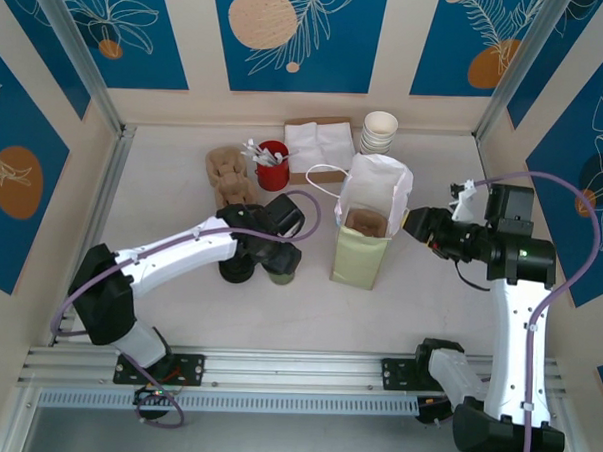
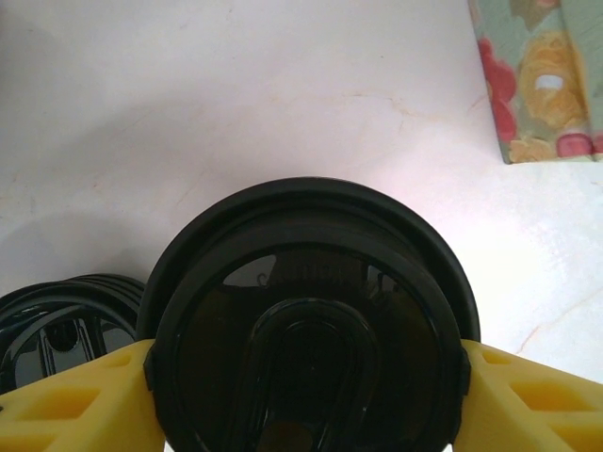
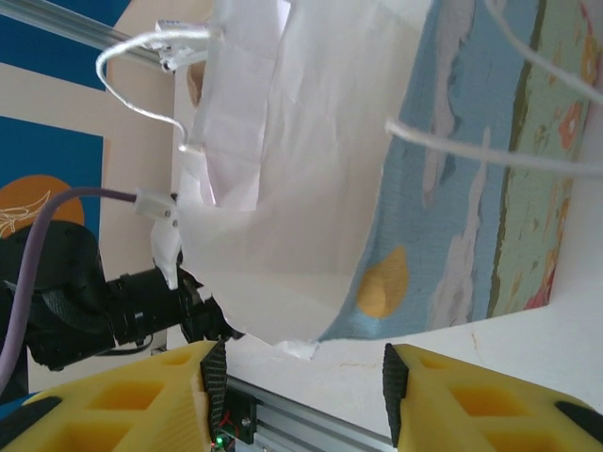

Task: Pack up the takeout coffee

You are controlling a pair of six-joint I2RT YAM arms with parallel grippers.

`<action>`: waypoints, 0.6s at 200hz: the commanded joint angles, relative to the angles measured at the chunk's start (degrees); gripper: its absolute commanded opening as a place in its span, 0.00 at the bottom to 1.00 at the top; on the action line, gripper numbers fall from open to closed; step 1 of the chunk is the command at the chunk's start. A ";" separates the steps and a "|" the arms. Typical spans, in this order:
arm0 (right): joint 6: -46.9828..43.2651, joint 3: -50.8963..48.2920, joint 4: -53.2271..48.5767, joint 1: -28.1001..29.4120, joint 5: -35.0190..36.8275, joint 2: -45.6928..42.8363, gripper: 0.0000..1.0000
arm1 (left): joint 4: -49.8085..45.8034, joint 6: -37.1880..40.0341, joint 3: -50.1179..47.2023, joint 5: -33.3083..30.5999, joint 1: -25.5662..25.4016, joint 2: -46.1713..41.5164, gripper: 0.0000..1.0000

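Clasping takeout coffee (image 2: 306,273) lid, left pincer (image 2: 306,365) pads close-up, paper bag (image 1: 360,261) overhead

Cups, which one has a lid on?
The small olive-tan cup between the jaws of the left gripper wears a black lid; the stacked white cups at the back are lidless.

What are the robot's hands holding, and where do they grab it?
The left gripper grips the takeout coffee by the sides of its black lid. The right gripper, open beside the paper bag, holds nothing.

Takeout coffee (image 1: 282,275), olive-tan sides, round black lid on, upright, near the paper bag (image 1: 360,259)
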 commanded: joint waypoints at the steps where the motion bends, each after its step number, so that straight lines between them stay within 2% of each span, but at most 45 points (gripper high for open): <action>1: -2.00 4.60 1.01 -0.99 2.52 1.82 0.50 | -2.20 1.18 0.82 0.77 0.40 -3.33 0.67; 42: -5.25 8.98 7.52 -1.37 2.36 7.26 0.50 | -7.52 1.28 6.17 -0.47 0.49 -5.28 0.69; 73: -9.49 13.29 11.84 0.10 1.95 15.14 0.51 | -11.79 2.32 11.29 -0.39 0.49 -5.70 0.69; 120: -22.23 27.58 6.87 5.94 7.98 31.65 0.51 | -17.58 2.95 18.76 -0.98 0.58 -5.82 0.69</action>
